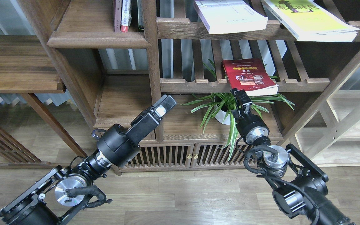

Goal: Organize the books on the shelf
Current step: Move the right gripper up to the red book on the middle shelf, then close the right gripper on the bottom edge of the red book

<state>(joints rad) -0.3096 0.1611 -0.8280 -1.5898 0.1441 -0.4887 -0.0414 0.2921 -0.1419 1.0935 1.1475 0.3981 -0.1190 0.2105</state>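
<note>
On the slatted rack at centre-right, the red book (249, 77) lies flat, its near edge overhanging. Just below it sits our right tool (240, 97), empty and open. Same for our left tool (164, 105). We judge that paperback light and floppy, so pinch the overhanging near edge, close to the spine.
</note>
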